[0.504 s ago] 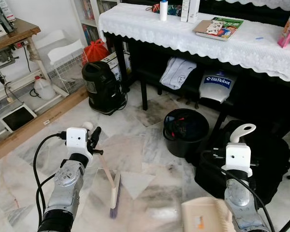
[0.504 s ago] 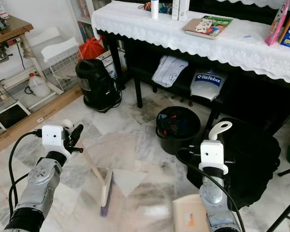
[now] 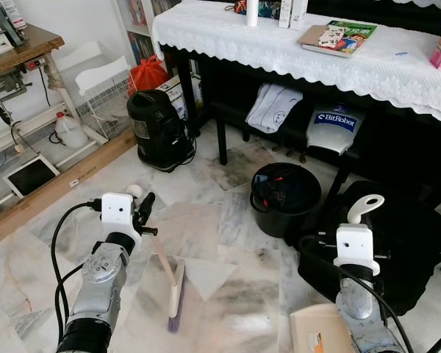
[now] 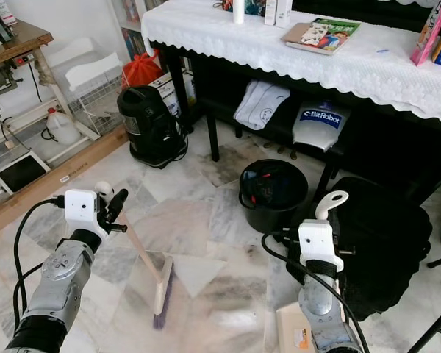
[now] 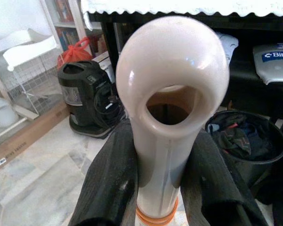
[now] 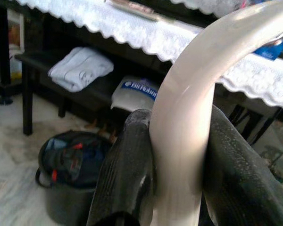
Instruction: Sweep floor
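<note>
My left gripper [image 5: 158,181] pinches the hand broom [image 3: 173,288] high on its stiff, light handle, bristles on the marble floor [image 3: 228,220], while my right gripper [image 6: 177,169] clamps the dustpan [image 3: 323,331] handle (smooth plastic, likely slippery).

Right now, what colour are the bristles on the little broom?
Purple bristles on a cream broom, clearest in the left eye view.

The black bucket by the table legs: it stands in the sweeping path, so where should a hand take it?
By the rim of the black bucket, from above: it stands upright and open-topped. Clothes fill the middle, so grip the near rim, on the open floor side.
</note>
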{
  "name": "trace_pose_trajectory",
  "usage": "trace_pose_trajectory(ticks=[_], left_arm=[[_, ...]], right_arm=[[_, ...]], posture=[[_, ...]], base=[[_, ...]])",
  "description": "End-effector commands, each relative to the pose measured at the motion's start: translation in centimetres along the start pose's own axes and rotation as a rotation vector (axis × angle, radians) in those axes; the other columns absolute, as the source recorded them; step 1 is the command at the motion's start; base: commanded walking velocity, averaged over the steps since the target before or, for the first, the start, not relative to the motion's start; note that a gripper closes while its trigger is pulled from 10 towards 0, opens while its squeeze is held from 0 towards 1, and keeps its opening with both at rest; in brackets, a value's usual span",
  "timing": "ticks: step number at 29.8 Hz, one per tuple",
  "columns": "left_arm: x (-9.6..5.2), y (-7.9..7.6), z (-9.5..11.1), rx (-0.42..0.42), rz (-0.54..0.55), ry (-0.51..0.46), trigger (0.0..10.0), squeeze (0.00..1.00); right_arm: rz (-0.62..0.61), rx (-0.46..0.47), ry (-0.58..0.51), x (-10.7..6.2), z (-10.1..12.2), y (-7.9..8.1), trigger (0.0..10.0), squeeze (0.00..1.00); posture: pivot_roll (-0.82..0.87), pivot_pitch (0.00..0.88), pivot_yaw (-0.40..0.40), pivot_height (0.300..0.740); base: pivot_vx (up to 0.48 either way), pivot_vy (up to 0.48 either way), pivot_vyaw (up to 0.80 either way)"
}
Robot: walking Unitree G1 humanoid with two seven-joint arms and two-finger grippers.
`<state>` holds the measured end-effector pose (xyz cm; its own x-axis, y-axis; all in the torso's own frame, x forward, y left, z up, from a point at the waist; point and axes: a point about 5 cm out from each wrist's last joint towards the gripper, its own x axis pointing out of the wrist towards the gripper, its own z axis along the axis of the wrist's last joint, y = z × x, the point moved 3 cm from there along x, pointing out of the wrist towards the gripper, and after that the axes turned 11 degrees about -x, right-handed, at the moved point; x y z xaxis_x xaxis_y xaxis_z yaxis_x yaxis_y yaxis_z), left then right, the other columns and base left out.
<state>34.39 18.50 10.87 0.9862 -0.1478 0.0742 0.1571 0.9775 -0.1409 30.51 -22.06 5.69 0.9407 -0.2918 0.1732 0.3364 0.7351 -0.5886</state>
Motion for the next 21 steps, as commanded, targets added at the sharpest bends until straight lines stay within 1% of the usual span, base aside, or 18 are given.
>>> trace_pose_trajectory(ticks=[1, 4, 8, 11, 14, 16, 18, 21], left_arm=[[0.0, 0.6, 0.9, 0.015, 0.000, -0.019, 10.0, 0.00], [-0.1, 0.7, 0.8, 0.009, -0.011, -0.001, 10.0, 0.00], [-0.1, 0.2, 0.3, -0.007, -0.049, 0.035, 10.0, 0.00], [-0.1, 0.2, 0.1, -0.036, -0.049, 0.050, 10.0, 0.00], [-0.1, 0.7, 0.1, -0.086, -0.021, 0.053, 10.0, 0.00], [-0.1, 1.1, 0.0, -0.124, -0.002, 0.059, 10.0, 0.00], [-0.1, 1.2, -0.1, -0.157, 0.005, 0.071, 10.0, 0.00], [-0.1, 1.3, -0.2, -0.178, 0.008, 0.072, 10.0, 0.00]], right_arm=[[0.017, -0.025, -0.027, -0.1, 0.3, 0.5, 10.0, 0.00], [0.023, -0.047, -0.024, -0.2, 0.1, 0.7, 10.0, 0.00], [0.021, -0.064, -0.012, -0.3, -0.2, 1.0, 10.0, 0.00], [0.025, -0.078, -0.019, -0.3, -0.2, 1.2, 10.0, 0.00], [0.028, -0.101, -0.034, -0.5, -0.1, 1.5, 10.0, 0.00], [0.043, -0.140, -0.050, -0.8, -0.1, 1.9, 10.0, 0.00], [0.046, -0.157, -0.050, -1.2, -0.3, 2.1, 10.0, 0.00], [0.048, -0.190, -0.047, -1.5, -0.5, 2.4, 10.0, 0.00]], posture=[[0.06, 0.117, 0.131, 0.740], [0.06, 0.117, 0.136, 0.740], [0.07, 0.116, 0.142, 0.740], [0.07, 0.119, 0.145, 0.740], [0.07, 0.118, 0.146, 0.740], [0.07, 0.118, 0.146, 0.740], [0.07, 0.121, 0.147, 0.740], [0.07, 0.122, 0.148, 0.740]], base=[[0.000, 0.000, 0.00], [0.000, 0.000, 0.00], [0.000, 0.000, 0.00], [0.000, 0.000, 0.00], [0.000, 0.000, 0.00], [0.000, 0.000, 0.00], [0.000, 0.000, 0.00], [0.000, 0.000, 0.00]])
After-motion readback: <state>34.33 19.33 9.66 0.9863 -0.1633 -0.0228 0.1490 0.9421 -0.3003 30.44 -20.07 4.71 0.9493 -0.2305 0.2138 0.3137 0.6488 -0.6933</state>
